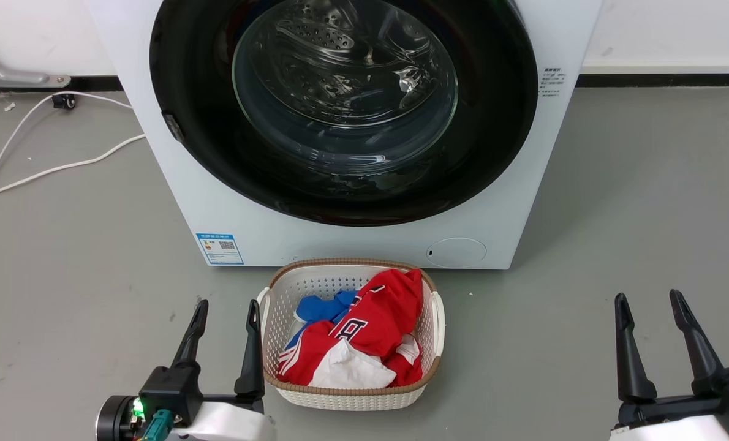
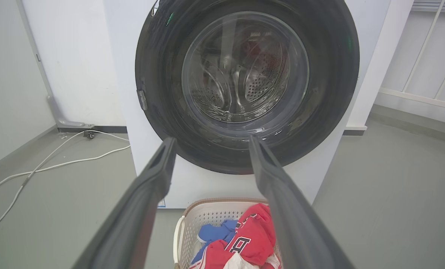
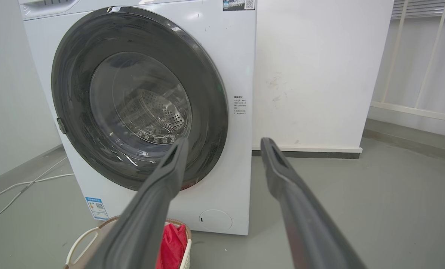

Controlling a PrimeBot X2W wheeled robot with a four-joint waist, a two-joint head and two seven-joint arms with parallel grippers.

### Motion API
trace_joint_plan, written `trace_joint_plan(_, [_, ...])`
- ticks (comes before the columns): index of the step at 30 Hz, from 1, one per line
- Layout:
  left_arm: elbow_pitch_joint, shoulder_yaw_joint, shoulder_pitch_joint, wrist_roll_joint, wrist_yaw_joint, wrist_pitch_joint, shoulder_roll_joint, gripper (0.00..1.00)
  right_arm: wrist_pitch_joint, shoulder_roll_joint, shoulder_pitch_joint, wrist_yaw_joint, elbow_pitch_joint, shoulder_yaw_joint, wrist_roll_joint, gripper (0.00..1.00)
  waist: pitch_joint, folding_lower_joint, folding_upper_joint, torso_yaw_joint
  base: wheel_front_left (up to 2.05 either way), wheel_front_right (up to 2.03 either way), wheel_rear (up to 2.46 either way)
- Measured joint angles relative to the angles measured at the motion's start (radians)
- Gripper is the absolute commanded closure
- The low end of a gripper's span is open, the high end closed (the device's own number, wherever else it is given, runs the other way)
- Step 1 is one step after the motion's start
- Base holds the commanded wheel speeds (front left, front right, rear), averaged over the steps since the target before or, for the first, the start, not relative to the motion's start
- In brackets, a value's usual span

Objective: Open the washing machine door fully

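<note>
— Black glossy washing machine door (image 1: pixel 345 104) sits shut, flush on the washing machine (image 1: pixel 352 242), upper centre of frame. End effectors?
— Both spread and empty: left end effector (image 1: pixel 228 303) lower left, right end effector (image 1: pixel 647 295) lower right, well short.
— Recommendation?
— Find the rim's free edge first; grey tab (image 1: pixel 173 125), left rim, unidentified. Swing wide, clear of basket (image 1: pixel 352 399).

1 washing machine (image 1: pixel 352 245), 1 washing machine door (image 1: pixel 193 122), 1 blue sticker (image 1: pixel 220 248), 1 round flap (image 1: pixel 456 252), 1 laundry basket (image 1: pixel 352 401), 2 pincers, left pincer (image 1: pixel 228 304) and right pincer (image 1: pixel 647 296)
</note>
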Motion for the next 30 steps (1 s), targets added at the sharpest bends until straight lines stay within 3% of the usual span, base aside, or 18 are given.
trace_joint_plan(25, [0.027, 0.002, 0.003, -0.021, 0.011, -0.004, 0.0, 0.0, -0.005, 0.0, 0.008, 0.0, 0.024, 0.0, 0.04, 0.0, -0.003, 0.0, 0.0, 0.0, 0.0, 0.0, 0.0])
trace_joint_plan(26, [0.028, 0.001, 0.003, -0.021, 0.013, -0.004, 0.0, 0.0, -0.005, 0.0, 0.007, 0.0, 0.022, -0.001, 0.046, 0.55, -0.003, 0.0, 0.0, 0.0, 0.0, 0.0, 0.0])
trace_joint_plan(27, [0.029, 0.001, 0.003, -0.021, 0.013, -0.004, 0.0, 0.0, -0.005, 0.0, 0.006, 0.0, 0.021, -0.003, 0.058, 0.99, -0.003, 0.0, 0.0, 0.0, 0.0, 0.0, 0.0])
trace_joint_plan(30, [0.032, 0.001, 0.003, -0.021, 0.013, -0.004, 0.0, 0.0, -0.005, 0.0, 0.005, 0.0, 0.018, 0.003, 0.062, 1.0, -0.005, 0.0, 0.0, 0.001, 0.0, 0.0, 0.0])
